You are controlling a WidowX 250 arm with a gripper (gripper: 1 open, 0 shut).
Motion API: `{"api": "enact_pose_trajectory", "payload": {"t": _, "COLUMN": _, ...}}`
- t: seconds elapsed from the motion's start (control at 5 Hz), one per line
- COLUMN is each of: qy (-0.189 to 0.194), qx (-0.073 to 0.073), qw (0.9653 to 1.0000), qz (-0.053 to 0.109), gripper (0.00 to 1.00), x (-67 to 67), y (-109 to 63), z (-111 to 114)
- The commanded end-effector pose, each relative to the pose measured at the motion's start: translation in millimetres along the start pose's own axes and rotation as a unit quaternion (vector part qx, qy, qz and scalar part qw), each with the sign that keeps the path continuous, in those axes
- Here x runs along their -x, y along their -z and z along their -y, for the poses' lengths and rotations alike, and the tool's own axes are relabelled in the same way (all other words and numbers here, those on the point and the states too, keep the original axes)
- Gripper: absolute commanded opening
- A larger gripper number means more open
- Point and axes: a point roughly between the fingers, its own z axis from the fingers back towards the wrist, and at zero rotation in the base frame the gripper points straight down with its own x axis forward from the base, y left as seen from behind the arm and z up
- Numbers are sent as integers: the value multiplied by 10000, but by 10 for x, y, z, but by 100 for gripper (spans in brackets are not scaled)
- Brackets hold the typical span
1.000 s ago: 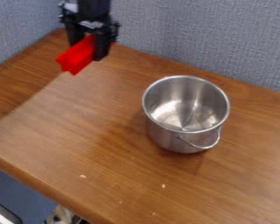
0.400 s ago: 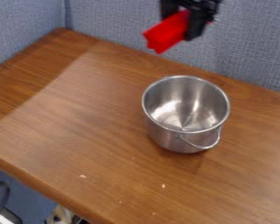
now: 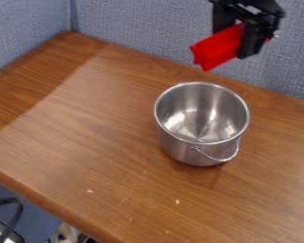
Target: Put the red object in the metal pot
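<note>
We see the red object (image 3: 220, 48) held aloft above the metal pot (image 3: 201, 122), long axis apparently slanting down-left; the gripper (image 3: 250, 36) points downward, clamped on its upper end.

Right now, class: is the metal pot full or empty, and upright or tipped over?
Empty and upright. The metal pot stands on the wooden table, its bare shiny bottom visible; the red block is held in the air above and behind it.

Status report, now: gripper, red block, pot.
Gripper shut on the red object, held in the air above the table. Metal pot upright and empty, below and left of the block. Nothing in the way.
</note>
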Motion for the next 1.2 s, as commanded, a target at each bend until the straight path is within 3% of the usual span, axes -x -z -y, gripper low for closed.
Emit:
{"api": "enact_pose_trajectory", "payload": {"t": 0.0, "qy": 17, "qx": 103, "qw": 9999, "qz": 107, "gripper": 0, "x": 114, "y": -64, "z": 166}}
{"api": "enact_pose_trajectory", "payload": {"t": 0.2, "qy": 60, "qx": 70, "qw": 9999, "qz": 115, "gripper": 0, "x": 352, "y": -87, "z": 230}}
{"api": "enact_pose_trajectory", "payload": {"t": 0.4, "qy": 30, "qx": 95, "qw": 9999, "qz": 77, "gripper": 0, "x": 424, "y": -34, "z": 169}}
{"api": "enact_pose_trajectory", "payload": {"t": 1.0, "qy": -220, "qx": 309, "qw": 9993, "qz": 5, "gripper": 0, "x": 460, "y": 201, "z": -9}}
